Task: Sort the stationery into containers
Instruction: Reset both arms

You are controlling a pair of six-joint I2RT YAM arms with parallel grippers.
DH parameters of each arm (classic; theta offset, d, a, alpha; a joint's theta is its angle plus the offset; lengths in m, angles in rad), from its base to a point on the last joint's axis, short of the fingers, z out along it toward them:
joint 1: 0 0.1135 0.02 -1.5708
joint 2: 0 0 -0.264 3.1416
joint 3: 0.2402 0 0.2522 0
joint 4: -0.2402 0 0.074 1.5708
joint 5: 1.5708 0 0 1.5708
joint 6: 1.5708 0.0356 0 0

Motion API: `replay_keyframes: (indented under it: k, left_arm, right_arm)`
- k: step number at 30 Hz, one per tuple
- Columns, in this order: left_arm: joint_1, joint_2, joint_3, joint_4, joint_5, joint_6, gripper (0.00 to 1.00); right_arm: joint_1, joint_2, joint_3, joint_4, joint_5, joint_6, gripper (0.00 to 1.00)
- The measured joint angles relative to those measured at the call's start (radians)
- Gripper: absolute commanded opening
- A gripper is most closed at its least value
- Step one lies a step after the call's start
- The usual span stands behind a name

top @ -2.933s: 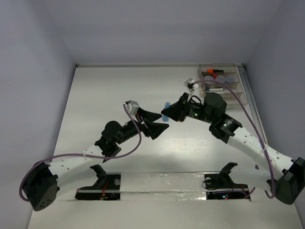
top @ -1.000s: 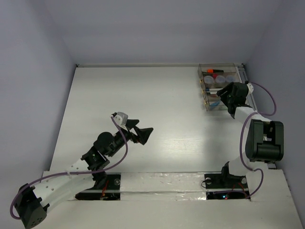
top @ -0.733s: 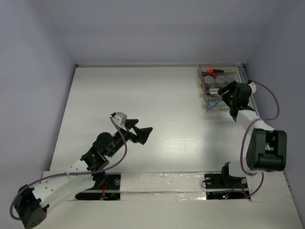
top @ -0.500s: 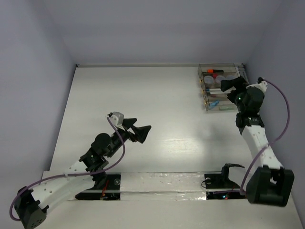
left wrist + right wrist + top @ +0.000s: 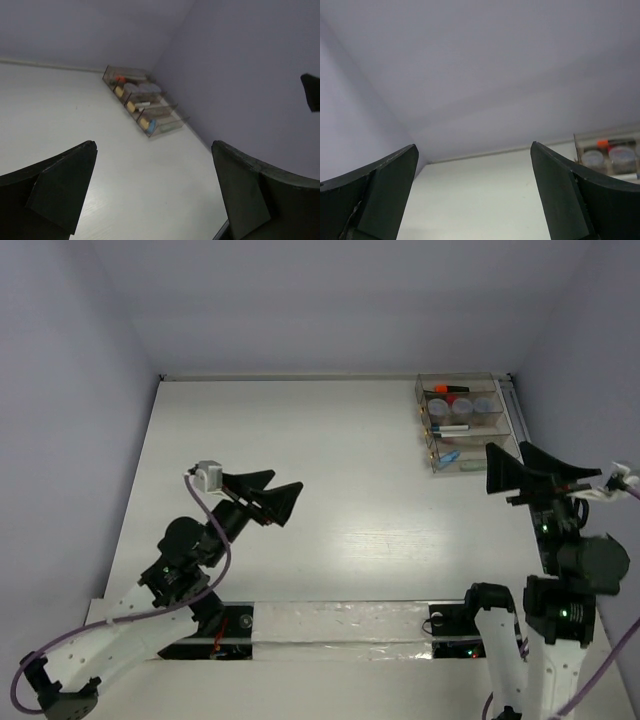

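Fingers on the left gripper (image 5: pixel 287 480) and the right gripper (image 5: pixel 512 462) are spread wide and hold nothing. From the top, the organiser (image 5: pixel 470 467) sits in the far right corner of the table (image 5: pixel 300 420). An orange highlighter (image 5: pixel 442 389) and a blue highlighter (image 5: pixel 452 454) lie inside.

From the left wrist, the organiser (image 5: pixel 165 126) looks tiny and blurry. A dark bit (image 5: pixel 311 92) is cut off at the edge.

From the right wrist, the organiser (image 5: pixel 576 145) is cut off at the side.

Aloft, the left claw (image 5: pixel 286 481) and right claw (image 5: pixel 505 448) gape wide.
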Motion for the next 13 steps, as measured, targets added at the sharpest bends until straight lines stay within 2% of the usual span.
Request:
replay_keyframes:
  k: [6,10,13]
  left_arm:
    - [0.0,-0.062,0.198,-0.113,-0.058,0.026,0.99]
    - [0.0,-0.111,0.304,-0.195,-0.127,0.067,0.99]
    - [0.0,-0.143,0.322,-0.246,-0.171,0.087,0.99]
  right_arm:
    - [0.0,-0.11,0.085,-0.059,0.008,-0.071,1.0]
    - [0.002,-0.113,0.055,-0.076,0.013,-0.092,1.0]
    - [0.002,-0.105,0.02,-0.097,0.014,-0.099,1.0]
